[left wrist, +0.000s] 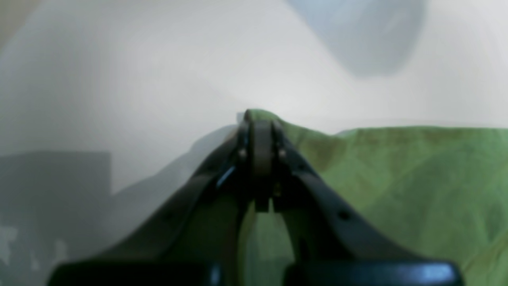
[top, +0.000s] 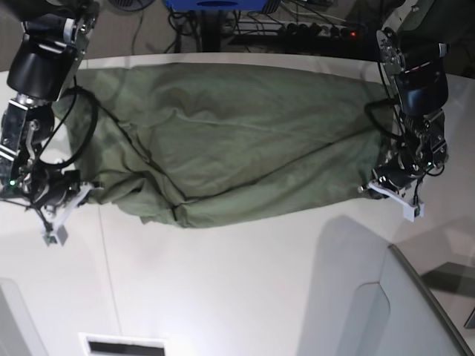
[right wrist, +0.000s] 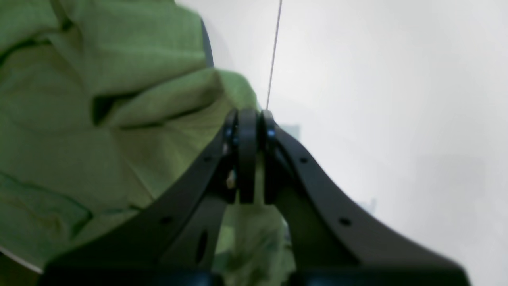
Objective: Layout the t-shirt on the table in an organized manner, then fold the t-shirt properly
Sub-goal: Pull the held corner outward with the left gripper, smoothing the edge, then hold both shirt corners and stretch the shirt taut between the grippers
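The t-shirt (top: 223,141) is spread wide across the far half of the table (top: 245,297), w/ many folds and its near edge bunched. Its right end is pinched by the left gripper (left wrist: 260,119), jaws clenched on the cloth edge. Its left end is held by the right gripper (right wrist: 248,115), jaws also clenched on cloth. A thin dark seam line (right wrist: 274,55) is seen on the table. A grey angled panel (top: 415,311) lies at the near right.

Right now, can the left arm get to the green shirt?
Yes, it looks that way. The left gripper is already shut on an edge of the shirt, with nothing in between. The right gripper pinches the other end, and the shirt lies stretched across the table.
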